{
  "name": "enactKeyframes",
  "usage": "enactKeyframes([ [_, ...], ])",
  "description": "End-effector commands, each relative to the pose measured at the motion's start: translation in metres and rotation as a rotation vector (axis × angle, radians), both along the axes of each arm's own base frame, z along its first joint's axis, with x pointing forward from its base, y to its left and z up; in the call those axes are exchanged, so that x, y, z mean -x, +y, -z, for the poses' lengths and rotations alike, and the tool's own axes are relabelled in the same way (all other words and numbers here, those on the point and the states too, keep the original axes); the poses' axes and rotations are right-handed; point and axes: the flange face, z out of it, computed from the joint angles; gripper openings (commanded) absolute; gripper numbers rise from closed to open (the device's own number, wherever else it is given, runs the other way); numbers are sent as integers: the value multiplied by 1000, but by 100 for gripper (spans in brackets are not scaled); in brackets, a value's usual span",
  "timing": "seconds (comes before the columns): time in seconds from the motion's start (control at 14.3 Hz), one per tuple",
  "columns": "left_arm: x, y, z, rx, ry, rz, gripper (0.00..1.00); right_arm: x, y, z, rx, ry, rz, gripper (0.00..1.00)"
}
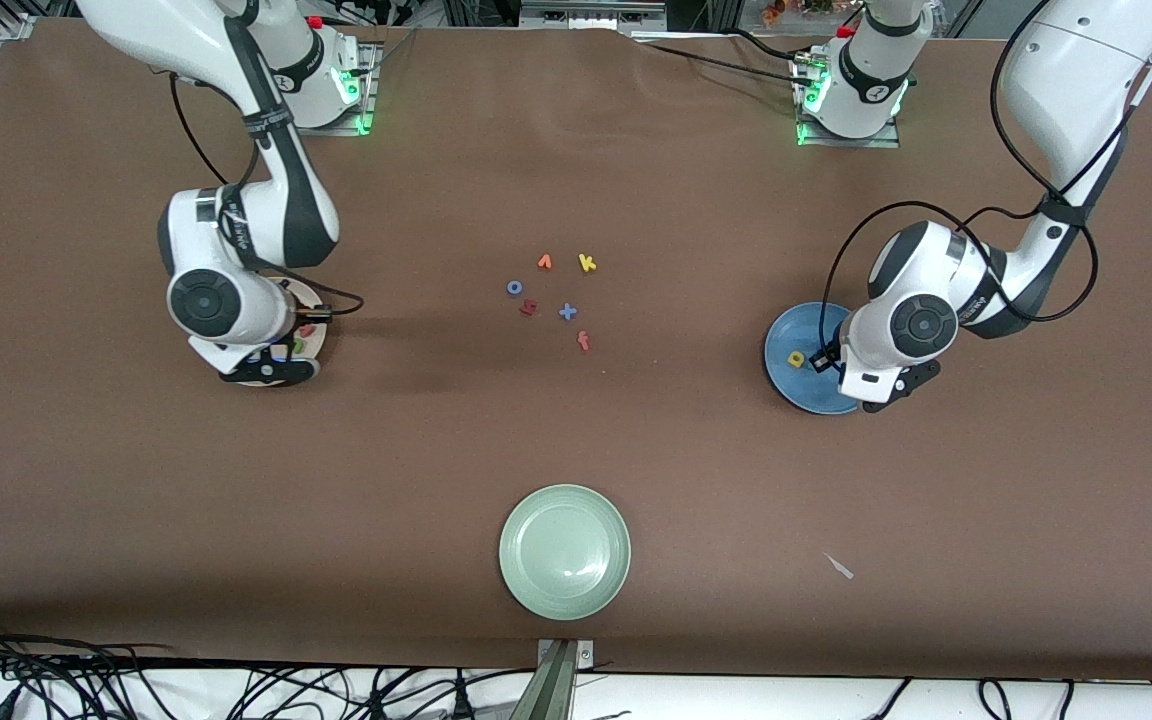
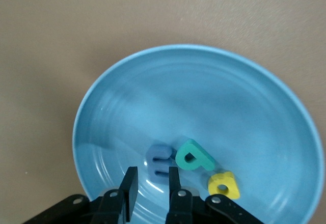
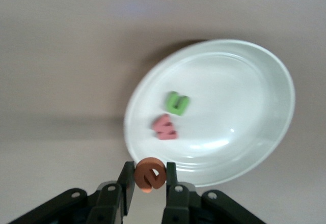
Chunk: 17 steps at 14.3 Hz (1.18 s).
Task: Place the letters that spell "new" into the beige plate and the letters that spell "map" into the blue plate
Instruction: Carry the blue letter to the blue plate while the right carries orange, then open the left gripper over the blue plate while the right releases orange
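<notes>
The right hand hangs over the rim of the round cream-beige plate at the right arm's end of the brown surface, its fingers pinching the small orange foam "e". Already lying in that plate, close together, are the green foam "n" and the pinkish-red foam "w".

At the left arm's end, the left hand sits low over the round medium-blue plate, fingers a little apart with nothing between them. Just in front of the fingertips lies the blue foam "m", touching the teal foam "p", and the yellow foam "a" rests just beside them, all three in the plate.

Mid-surface lies a loose cluster of spare letters, including a yellow "k" and a blue "o". The pale green round plate lies nearest the front camera.
</notes>
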Motion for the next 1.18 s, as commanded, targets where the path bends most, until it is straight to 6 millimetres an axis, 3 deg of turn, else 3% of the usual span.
enactKeyframes([
  [0.0, -8, 7, -16, -27, -16, 27, 100, -1, -37, 20, 3, 40, 35, 22],
  [0.07, -10, 7, -22, -41, 2, 30, 100, -2, -46, 27, 7, 45, 42, 23],
  [0.14, -19, 5, -35, -46, -1, 44, 100, -4, -47, 28, 3, 41, 37, 41],
  [0.21, -28, 3, -52, -48, -1, 52, 100, -4, -44, 27, 7, 40, 43, 83],
  [0.28, -35, -7, -70, -49, 10, 79, 100, -9, -41, 19, -2, 32, 29, 100],
  [0.49, -60, -11, -132, -45, 28, 146, 100, -26, -20, -26, -3, 89, 14, 100],
  [0.63, -74, -2, -171, -20, 32, 231, 100, -38, -4, -64, -4, 116, 4, 100],
  [0.84, -90, 14, -226, 37, 35, 378, 100, -43, 10, -103, -5, 140, -10, 100],
  [0.98, -94, 22, -255, 92, 21, 456, 100, -41, 12, -131, -20, 138, -13, 100],
  [1.12, -84, 20, -297, 137, -27, 540, 100, -36, 18, -158, -75, 127, -12, 100],
])
